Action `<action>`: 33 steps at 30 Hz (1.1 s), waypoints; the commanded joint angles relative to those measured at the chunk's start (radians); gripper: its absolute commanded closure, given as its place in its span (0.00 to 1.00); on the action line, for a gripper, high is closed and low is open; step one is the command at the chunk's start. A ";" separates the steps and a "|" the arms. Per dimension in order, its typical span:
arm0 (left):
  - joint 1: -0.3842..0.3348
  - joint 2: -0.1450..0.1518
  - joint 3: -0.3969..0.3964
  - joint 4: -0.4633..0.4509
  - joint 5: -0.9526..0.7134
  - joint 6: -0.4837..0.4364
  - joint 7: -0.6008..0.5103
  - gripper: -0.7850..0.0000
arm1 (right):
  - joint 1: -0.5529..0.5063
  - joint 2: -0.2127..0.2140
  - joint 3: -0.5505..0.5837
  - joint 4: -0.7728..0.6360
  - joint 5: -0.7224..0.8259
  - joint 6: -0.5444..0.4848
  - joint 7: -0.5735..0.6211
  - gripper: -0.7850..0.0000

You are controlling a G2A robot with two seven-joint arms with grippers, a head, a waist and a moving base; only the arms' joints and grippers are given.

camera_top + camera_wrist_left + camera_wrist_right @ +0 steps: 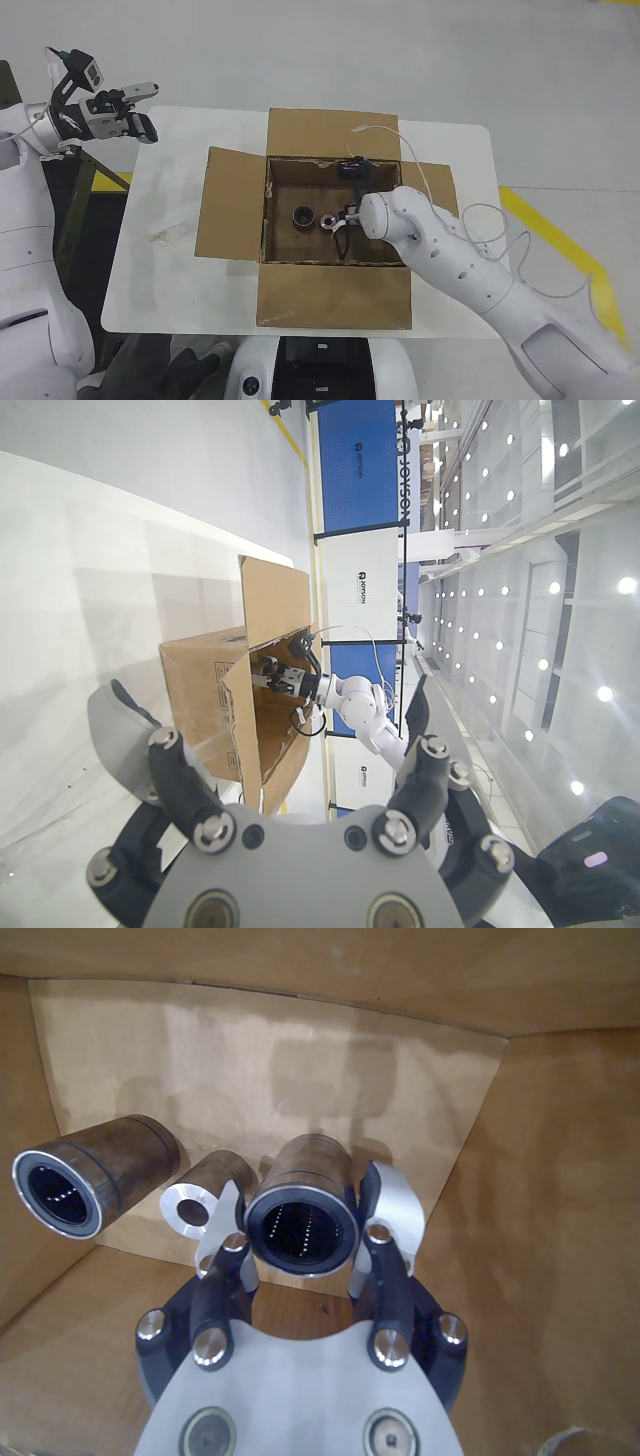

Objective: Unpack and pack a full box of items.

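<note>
White table (160,270) carries the cardboard box (230,200) at its middle, flaps open. We see printed labels (222,695) on the box's outer wall, too small to read. Left gripper (140,110) hangs at the table's far left corner, fingers apart. Right gripper (307,1208) is down inside the box, closing on a linear bearing (310,1158); we can't tell if the bearing is off the floor. A second linear bearing (95,1178) stands apart from it, with a smaller metal sleeve (200,1198) between them. Another round part (580,1443) is cut off at the frame edge, hard to identify.
</note>
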 commanded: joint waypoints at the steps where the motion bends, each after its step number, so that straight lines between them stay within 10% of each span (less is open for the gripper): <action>1: 0.000 0.000 0.000 0.000 0.000 0.000 0.000 0.00 | -0.002 0.000 0.005 -0.011 -0.012 0.003 0.004 1.00; 33: 0.000 0.000 0.000 0.000 0.000 0.000 0.000 0.00 | -0.217 0.079 0.279 -0.469 -0.249 -0.082 0.083 1.00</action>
